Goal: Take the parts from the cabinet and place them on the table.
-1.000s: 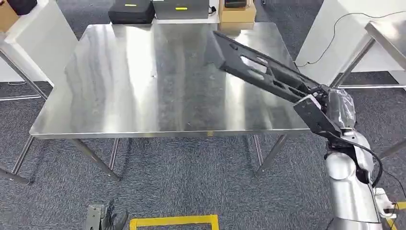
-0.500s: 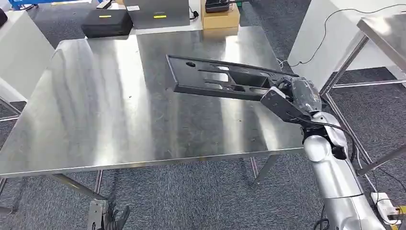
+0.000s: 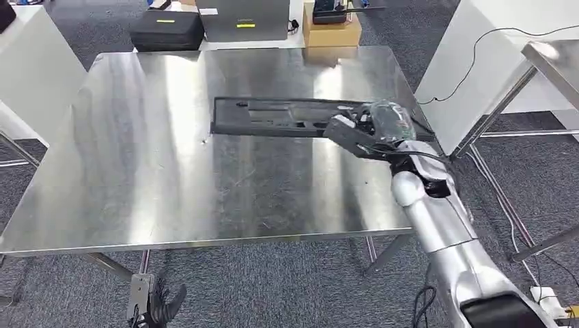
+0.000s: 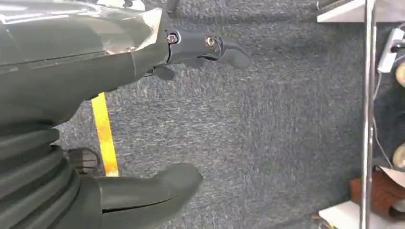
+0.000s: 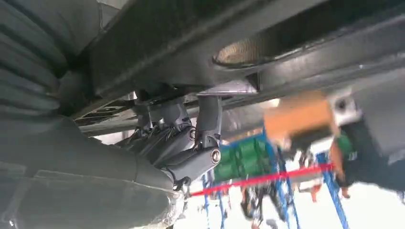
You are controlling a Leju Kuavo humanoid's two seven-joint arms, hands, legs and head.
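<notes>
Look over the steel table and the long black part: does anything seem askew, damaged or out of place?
Nothing stands out. The right hand holds the black part by one end, roughly level over the table; no damage shows.

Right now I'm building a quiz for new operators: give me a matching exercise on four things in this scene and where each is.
Things:
1. black part
2. cardboard box
3. black case
4. left hand

Places:
A. over the carpet beside a yellow line
B. held by the right hand over the steel table
C. beyond the table's far right
D. beyond the table's far left

Pairs: 1-B, 2-C, 3-D, 4-A
</notes>
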